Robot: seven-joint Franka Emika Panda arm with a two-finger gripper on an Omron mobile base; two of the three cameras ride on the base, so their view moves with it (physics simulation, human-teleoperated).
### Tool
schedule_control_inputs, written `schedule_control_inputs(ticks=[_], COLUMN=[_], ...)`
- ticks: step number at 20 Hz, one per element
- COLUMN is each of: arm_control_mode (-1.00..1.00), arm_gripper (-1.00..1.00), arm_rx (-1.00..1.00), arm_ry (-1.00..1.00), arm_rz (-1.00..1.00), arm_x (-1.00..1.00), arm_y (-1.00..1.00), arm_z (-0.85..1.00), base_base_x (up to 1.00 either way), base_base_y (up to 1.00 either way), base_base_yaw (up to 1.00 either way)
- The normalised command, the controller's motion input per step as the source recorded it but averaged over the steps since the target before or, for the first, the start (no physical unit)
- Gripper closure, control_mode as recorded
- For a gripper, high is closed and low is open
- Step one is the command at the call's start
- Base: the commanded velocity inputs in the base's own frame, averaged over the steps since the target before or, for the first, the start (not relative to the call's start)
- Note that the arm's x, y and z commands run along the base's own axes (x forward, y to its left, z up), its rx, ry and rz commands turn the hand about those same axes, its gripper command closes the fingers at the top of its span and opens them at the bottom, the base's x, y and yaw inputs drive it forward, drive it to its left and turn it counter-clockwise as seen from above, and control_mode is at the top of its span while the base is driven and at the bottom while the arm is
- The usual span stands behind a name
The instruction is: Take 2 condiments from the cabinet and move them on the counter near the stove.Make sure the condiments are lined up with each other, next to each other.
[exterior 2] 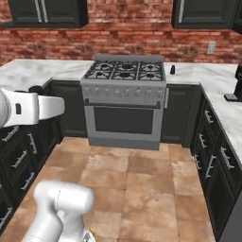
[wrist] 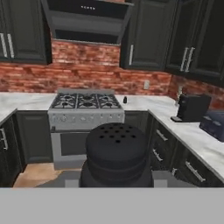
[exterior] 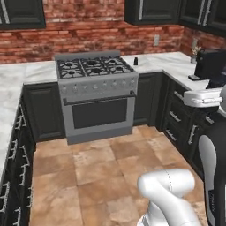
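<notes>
A black shaker condiment (wrist: 116,151) with a holed rounded top sits close before the hand camera, and my gripper (wrist: 116,180) is shut on it, its fingers showing on either side of the bottle. It is held in the air, facing the stove (wrist: 85,101) (exterior: 95,66) (exterior 2: 125,71) from across the floor. A second small black condiment (exterior: 135,61) (exterior 2: 172,69) (wrist: 125,100) stands upright on the white marble counter (exterior: 176,64) (exterior 2: 203,75) (wrist: 144,103), just right of the stove. Dark panelled cabinet doors (wrist: 148,35) hang above, all closed; I cannot tell which is the task's cabinet.
A black coffee machine (exterior: 207,64) (wrist: 192,107) stands on the right run of counter. A range hood (wrist: 87,19) hangs over the stove. Dark base cabinets line both sides of the open tiled floor (exterior: 101,167).
</notes>
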Motion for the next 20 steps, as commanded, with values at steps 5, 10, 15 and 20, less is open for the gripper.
schedule_control_inputs(ticks=[5, 10, 15, 20], arm_control_mode=[1.00, 1.00, 1.00, 1.00], arm_gripper=[1.00, 1.00, 1.00, 1.00], arm_rx=[0.00, 0.00, 0.00, 0.00], arm_ry=[0.00, 0.00, 0.00, 0.00], arm_rz=[0.00, 0.00, 0.00, 0.00], arm_x=[0.00, 0.00, 0.00, 0.00], arm_y=[0.00, 0.00, 0.00, 0.00], arm_z=[0.00, 0.00, 0.00, 0.00], base_base_x=[1.00, 1.00, 0.97, 0.88], base_base_y=[-0.51, -0.59, -0.59, -0.40], base_base_yaw=[0.12, 0.11, 0.10, 0.12])
